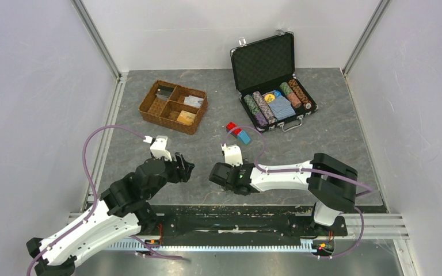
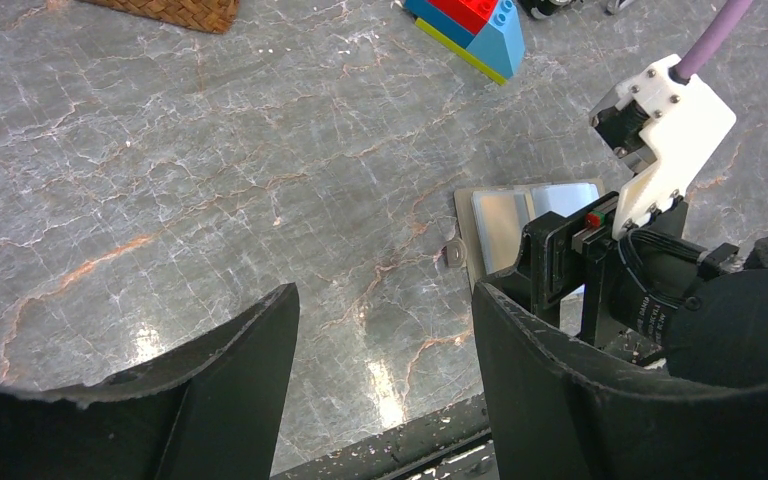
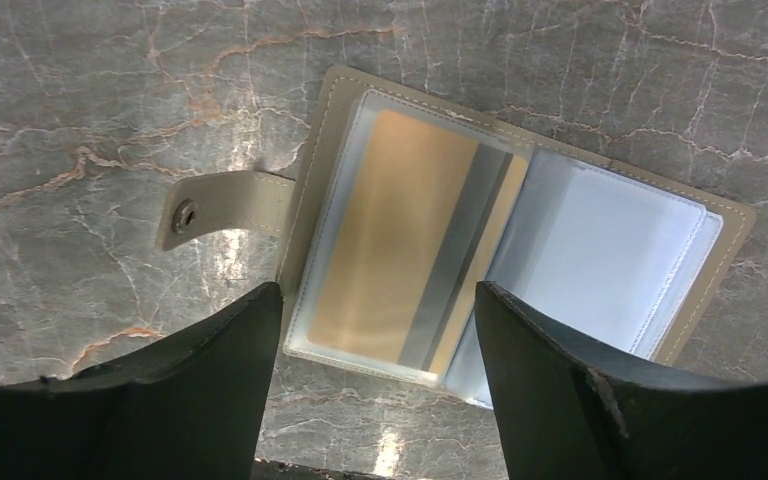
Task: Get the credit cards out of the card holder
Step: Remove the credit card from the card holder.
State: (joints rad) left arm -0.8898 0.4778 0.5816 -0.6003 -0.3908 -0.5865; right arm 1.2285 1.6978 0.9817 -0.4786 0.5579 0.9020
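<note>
The left claw (image 1: 182, 167) hangs well above the grey marbled table (image 1: 322, 132) with its jaws spread wide and nothing between them; in its own wrist view (image 2: 382, 305) only bare tabletop shows in the gap. Just to its right, the right claw (image 1: 217, 173) is also open, and its two dark fingers stand apart above the card holder (image 3: 520, 190). Whether they touch it I cannot tell.

The card holder lies flat on the table, opened like a book, right under the right claw near the front edge; from above that arm hides it. Its tab (image 3: 225, 205), with a snap at the end, sticks out to the left. In the left clear sleeve sits the gold card (image 3: 400, 230), crossed by a grey stripe. The right sleeve (image 3: 610, 250) looks pale bluish-white, and what it holds is unclear.

Farther back, the wicker tray (image 1: 172, 106) sits on the left, the red and blue toy blocks (image 1: 239, 132) in the middle, and the open black chip case (image 1: 270, 75) on the right.
</note>
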